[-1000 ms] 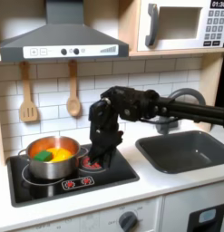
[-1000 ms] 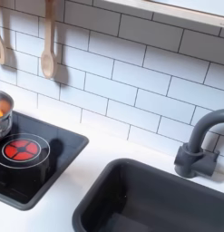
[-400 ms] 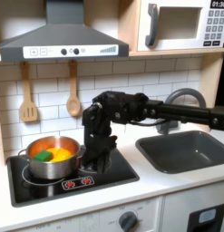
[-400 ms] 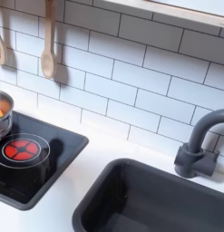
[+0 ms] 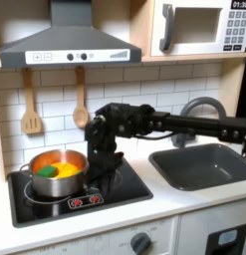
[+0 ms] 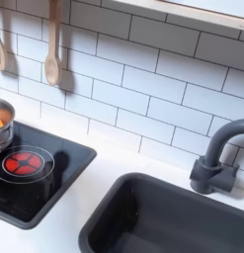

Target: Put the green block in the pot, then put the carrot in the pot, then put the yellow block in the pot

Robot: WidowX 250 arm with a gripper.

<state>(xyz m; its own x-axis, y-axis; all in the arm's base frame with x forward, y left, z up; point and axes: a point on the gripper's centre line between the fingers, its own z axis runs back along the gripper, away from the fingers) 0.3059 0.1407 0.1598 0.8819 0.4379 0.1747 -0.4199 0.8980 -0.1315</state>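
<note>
A toy kitchen, with the arm bent low over the stove (image 5: 115, 194) and its gripper (image 5: 98, 171) hanging just right of the pot (image 5: 58, 174) in the first exterior view. How wide its jaws stand, and whether they hold anything, cannot be told from the dark, blurred mass. Inside the pot lie the green block (image 5: 46, 171) at the near left, the yellow block (image 5: 68, 170) beside it, and an orange patch behind them that is probably the carrot (image 5: 53, 159). All three pieces look to be in, so the task seems at or near its end. To finish well, the arm would best rise straight up, clear of the rim, so the pot is not nudged off its burner. Readable writing is scarce: the microwave (image 5: 199, 27) clock shows "01:30" at top right; the stove's red markings are too small to read. In the second exterior view the pot's edge shows at far left, with the sink (image 6: 163, 217) and faucet (image 6: 217, 158) well apart on the right.
</note>
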